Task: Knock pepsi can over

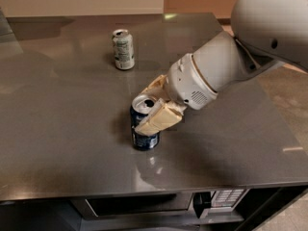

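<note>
My gripper (pixel 143 109), 2 fingers closing, straddles the top of the pepsi can (pixel 144 137) at frame centre; it stands upright, so the knock is not yet done

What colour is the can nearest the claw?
Dark blue can, silver top; claw beside it; camera view.

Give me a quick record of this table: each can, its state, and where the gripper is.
pepsi can: upright, front middle of table
pale can: upright, farther back, standing apart
gripper: at the pepsi can's top, fingers closing, one on either side
contact: cannot tell
task: not yet done
</note>
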